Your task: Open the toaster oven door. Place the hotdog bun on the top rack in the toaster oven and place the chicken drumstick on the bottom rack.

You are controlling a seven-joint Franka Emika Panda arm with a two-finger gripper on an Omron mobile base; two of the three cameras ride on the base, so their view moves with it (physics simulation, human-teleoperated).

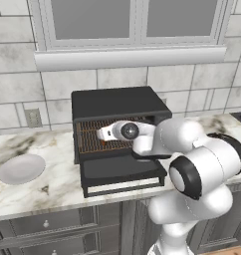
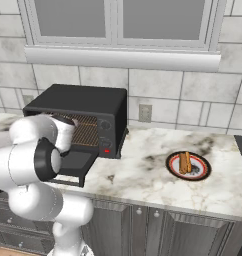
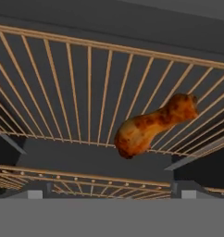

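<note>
One step is reading as clearly done: the toaster oven door is lying folded down flat, low centre of the left base view, with the toaster oven cavity standing open behind it.

The hotdog bun is sitting untouched on a red-rimmed plate at right centre of the right base view, well apart from the oven. So I'm counting the bun step as fully outstanding.

Deeper in, the chicken drumstick is lying loose on a wire rack, right of centre in the hand view, fat end down-left. A second rack is showing along the bottom of that frame. The hand camera may be rolled, so I'm not calling which rack is which. If it's the bottom one, that step is finished too.

The gripper is hanging at the oven mouth, centre of the left base view. Its jaws are standing fully apart, gripping nothing and touching nothing I can see, with the drumstick lying clear ahead of it.
</note>
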